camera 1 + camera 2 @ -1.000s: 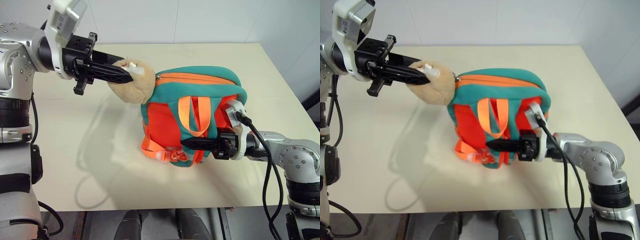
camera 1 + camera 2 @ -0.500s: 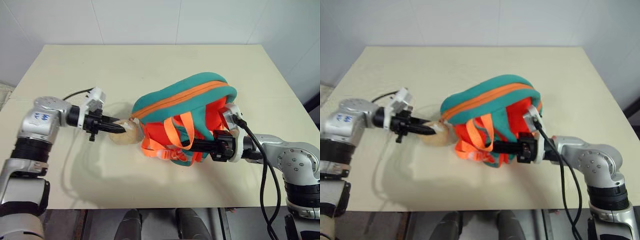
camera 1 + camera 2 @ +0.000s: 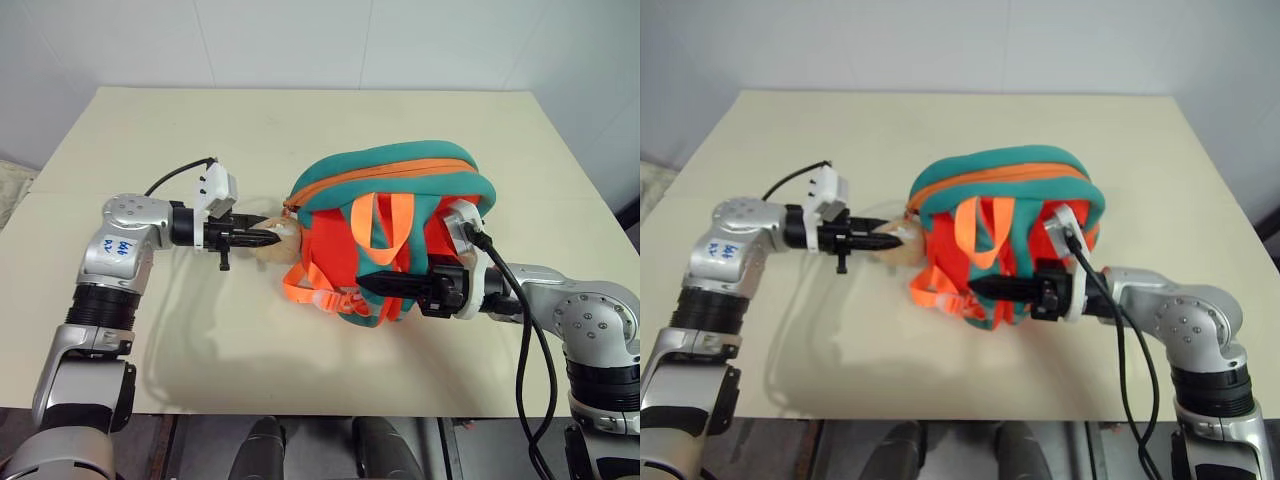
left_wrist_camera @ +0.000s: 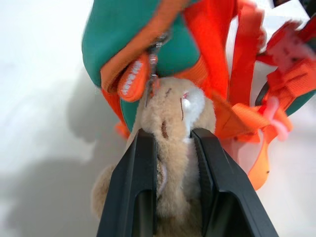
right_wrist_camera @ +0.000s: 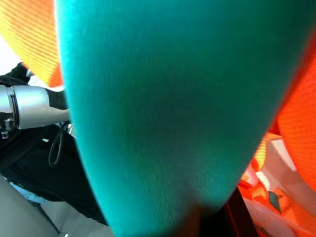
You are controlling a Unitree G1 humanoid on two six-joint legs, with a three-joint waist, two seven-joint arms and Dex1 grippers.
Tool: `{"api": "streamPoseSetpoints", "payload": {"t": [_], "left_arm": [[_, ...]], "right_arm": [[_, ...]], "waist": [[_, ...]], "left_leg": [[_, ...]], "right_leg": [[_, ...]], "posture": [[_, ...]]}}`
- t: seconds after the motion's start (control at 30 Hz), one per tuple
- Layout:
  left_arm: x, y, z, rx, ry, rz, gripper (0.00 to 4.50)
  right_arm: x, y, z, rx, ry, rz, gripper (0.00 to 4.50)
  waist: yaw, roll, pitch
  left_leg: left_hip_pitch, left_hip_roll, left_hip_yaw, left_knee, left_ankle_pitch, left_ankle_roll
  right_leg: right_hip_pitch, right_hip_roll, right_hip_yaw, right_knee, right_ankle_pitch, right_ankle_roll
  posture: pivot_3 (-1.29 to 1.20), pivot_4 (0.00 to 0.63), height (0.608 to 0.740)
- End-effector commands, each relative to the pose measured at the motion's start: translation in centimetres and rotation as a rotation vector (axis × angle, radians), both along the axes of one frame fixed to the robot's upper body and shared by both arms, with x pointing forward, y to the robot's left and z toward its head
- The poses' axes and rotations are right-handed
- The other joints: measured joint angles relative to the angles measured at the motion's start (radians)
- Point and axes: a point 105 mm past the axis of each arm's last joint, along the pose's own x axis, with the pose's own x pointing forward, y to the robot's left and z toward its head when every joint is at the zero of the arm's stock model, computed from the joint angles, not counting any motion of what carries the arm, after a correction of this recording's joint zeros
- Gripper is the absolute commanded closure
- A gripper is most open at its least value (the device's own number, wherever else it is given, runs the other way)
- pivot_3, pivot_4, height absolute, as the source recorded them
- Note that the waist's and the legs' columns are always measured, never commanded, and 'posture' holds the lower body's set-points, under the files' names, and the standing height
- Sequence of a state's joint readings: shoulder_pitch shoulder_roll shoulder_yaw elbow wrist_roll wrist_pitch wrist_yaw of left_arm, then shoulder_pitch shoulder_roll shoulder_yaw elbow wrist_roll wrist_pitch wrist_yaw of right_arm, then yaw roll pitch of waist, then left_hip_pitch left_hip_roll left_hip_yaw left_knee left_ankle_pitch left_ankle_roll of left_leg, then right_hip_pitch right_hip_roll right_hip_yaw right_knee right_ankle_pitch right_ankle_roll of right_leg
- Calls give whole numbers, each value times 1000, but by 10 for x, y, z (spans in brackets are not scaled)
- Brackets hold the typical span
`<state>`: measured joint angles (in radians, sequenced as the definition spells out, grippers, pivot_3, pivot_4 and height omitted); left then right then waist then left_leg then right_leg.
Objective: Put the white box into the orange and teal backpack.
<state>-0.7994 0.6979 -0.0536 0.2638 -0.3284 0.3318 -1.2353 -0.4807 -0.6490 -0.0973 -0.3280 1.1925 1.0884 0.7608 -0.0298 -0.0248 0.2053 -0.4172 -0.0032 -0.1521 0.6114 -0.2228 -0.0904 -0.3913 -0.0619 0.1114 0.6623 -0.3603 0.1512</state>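
Note:
The orange and teal backpack stands on the cream table, straps facing me, its orange zipper line running closed along the top. A tan plush hamster hangs at its left end beside the zipper pull. My left gripper is shut on that plush, just above the tabletop. My right gripper lies level against the lower front of the backpack among the orange straps, shut on its teal trim; teal fabric covers its fingers in the right wrist view. The white box is out of view.
A black cable loops from my right wrist over the table's front right. The table's front edge runs close below both arms. Open tabletop stretches behind and to the left of the backpack.
My left gripper has come down from high above the table to near its surface, still holding the plush, and the backpack's left end sank with it. The right gripper stayed put.

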Motion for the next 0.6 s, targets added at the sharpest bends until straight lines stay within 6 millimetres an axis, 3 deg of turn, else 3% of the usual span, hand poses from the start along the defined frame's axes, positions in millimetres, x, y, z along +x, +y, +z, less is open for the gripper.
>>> {"api": "streamPoseSetpoints", "payload": {"t": [0.03,0.17,0.33,0.43,0.6], "left_arm": [[-4,1,24,-7,-107,35,2977],[-9,2,36,13,-215,44,1670],[-18,18,31,36,-253,69,137],[-28,31,20,61,-231,72,0],[-44,40,-2,52,-142,97,0]], "right_arm": [[2,-3,20,0,-120,-43,3800],[2,-8,29,-60,-253,-84,2582],[2,-23,43,-138,-480,-179,895],[1,-37,48,-185,-580,-247,18],[-3,-71,36,-301,-630,-357,18]], "waist": [[-2,0,0],[1,0,0],[1,0,0],[0,0,0],[6,0,0]], "left_leg": [[0,0,0,0,0,0],[-1,0,0,0,0,0],[-2,0,0,-1,0,0],[-3,0,0,-1,0,0],[-3,0,0,-1,0,0]], "right_leg": [[-1,0,0,0,0,0],[-1,0,0,0,0,0],[-1,0,0,-2,0,0],[-1,0,0,-3,0,0],[-1,-1,0,-4,0,0]], "posture": [[0,150,740],[0,150,740],[0,150,740],[0,150,740],[0,150,740]]}}
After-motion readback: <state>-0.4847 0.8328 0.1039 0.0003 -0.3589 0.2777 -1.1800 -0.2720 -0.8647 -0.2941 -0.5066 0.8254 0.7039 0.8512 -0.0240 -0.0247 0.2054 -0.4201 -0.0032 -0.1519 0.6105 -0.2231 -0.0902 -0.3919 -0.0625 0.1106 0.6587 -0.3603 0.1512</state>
